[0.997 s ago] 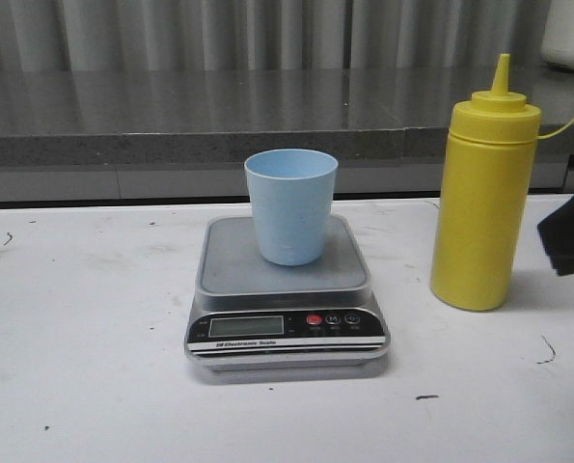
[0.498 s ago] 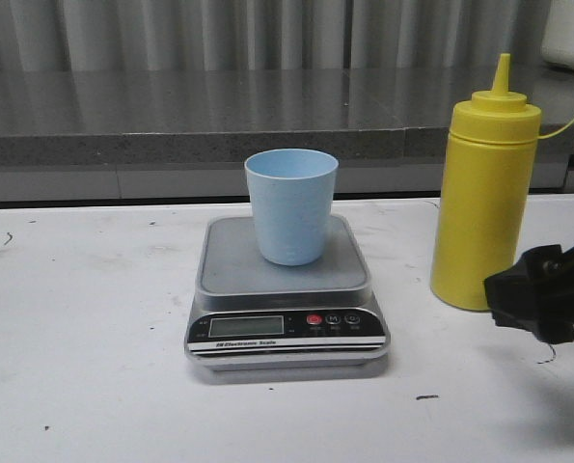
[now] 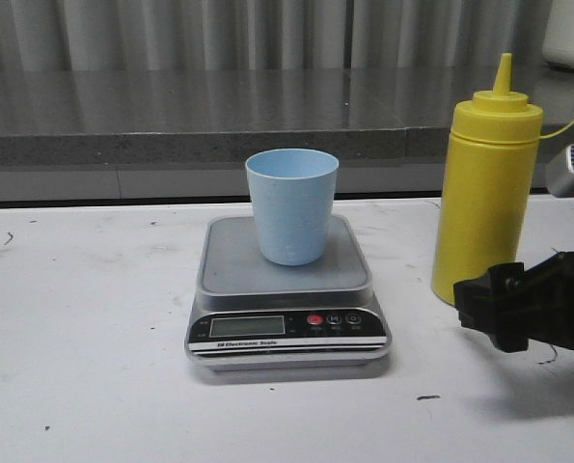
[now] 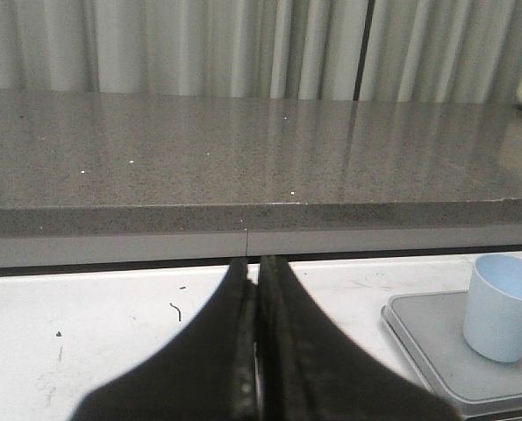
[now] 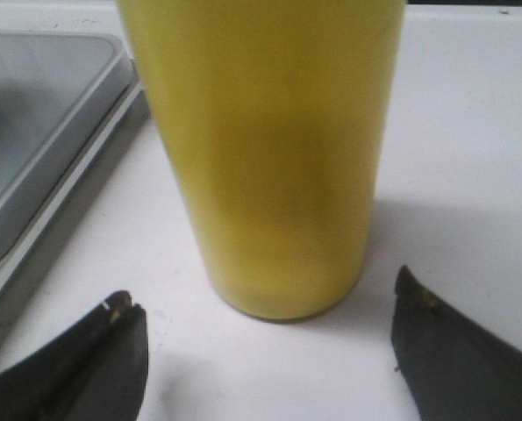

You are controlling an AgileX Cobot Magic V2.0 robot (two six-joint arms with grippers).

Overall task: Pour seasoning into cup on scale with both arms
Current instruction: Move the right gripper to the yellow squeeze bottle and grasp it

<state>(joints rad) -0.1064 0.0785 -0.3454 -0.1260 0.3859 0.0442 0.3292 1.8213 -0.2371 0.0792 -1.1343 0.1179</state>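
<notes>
The yellow seasoning bottle (image 3: 487, 193) stands upright on the white table, right of the scale (image 3: 287, 289). The pale blue cup (image 3: 291, 207) sits upright on the scale's grey platform. My right gripper (image 3: 489, 307) is open, low at the table, just in front of the bottle's base. In the right wrist view the bottle (image 5: 261, 149) fills the frame, with my right gripper (image 5: 262, 296) short of it, one finger out to each side and not touching. My left gripper (image 4: 256, 281) is shut and empty, left of the scale (image 4: 427, 338) and cup (image 4: 504, 307).
A grey stone ledge (image 3: 219, 116) runs along the back of the table, with a corrugated wall behind it. The scale's edge (image 5: 41, 123) lies close beside the bottle. A white object (image 3: 568, 34) rests on the ledge at far right.
My right gripper has come in from the right edge, moving left and lower, and now sits in front of the bottle's base. Cup, scale and bottle have not moved.
</notes>
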